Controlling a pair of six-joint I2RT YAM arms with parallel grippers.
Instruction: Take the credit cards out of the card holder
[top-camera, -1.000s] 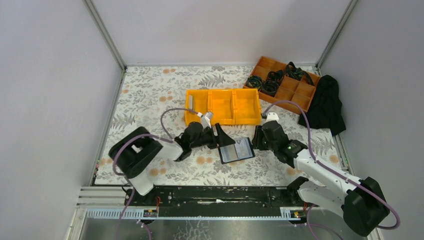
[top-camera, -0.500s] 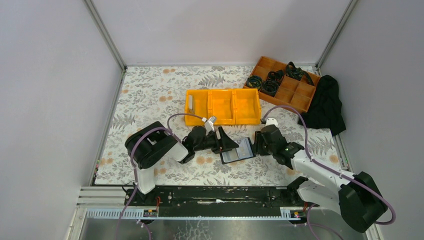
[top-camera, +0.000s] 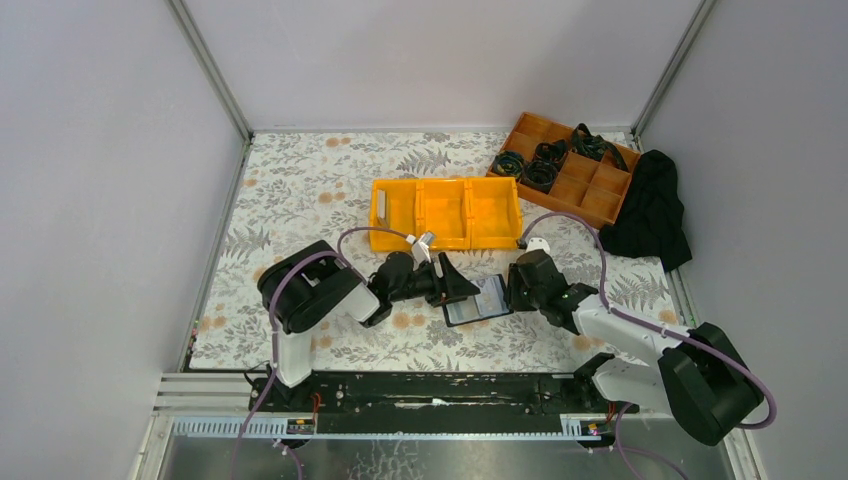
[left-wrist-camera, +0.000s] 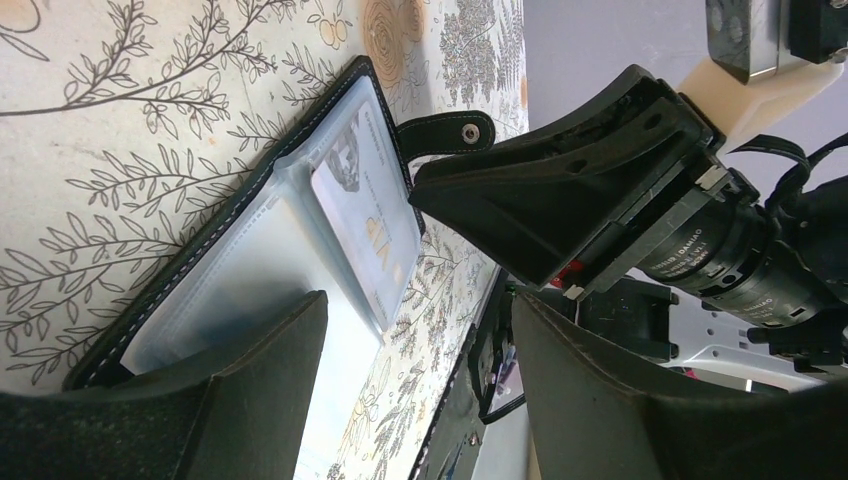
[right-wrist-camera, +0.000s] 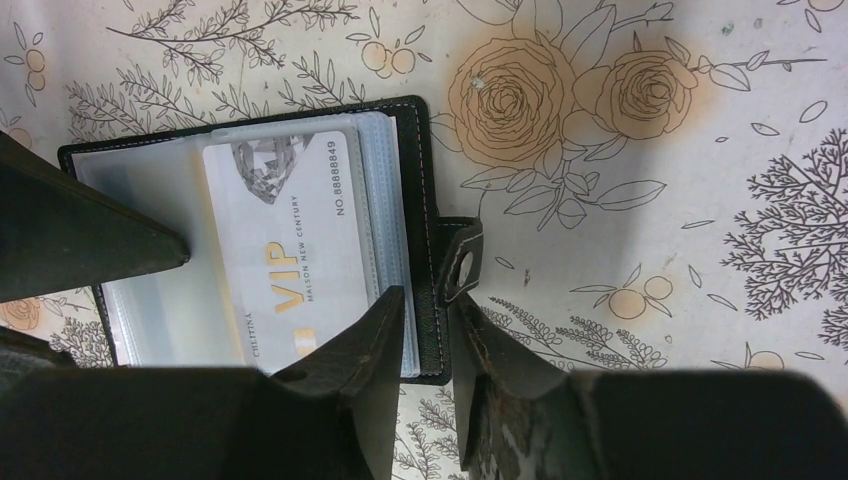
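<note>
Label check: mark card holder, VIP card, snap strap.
card holder (right-wrist-camera: 425, 180), right wrist view, black stitched right edge
VIP card (right-wrist-camera: 285, 240), right wrist view, middle of face
snap strap (right-wrist-camera: 462, 255), right wrist view, tab by stud

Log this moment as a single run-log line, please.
left gripper open over card holder left side | right gripper straddling its strap edge, grip unclear | VIP card in sleeve | grey card in yellow bin

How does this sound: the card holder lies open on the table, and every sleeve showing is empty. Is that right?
Not quite. The card holder does lie open on the table, but the sleeves showing are not all empty: a pale VIP card sits in one of them. The right wrist view shows it plainly.
</note>
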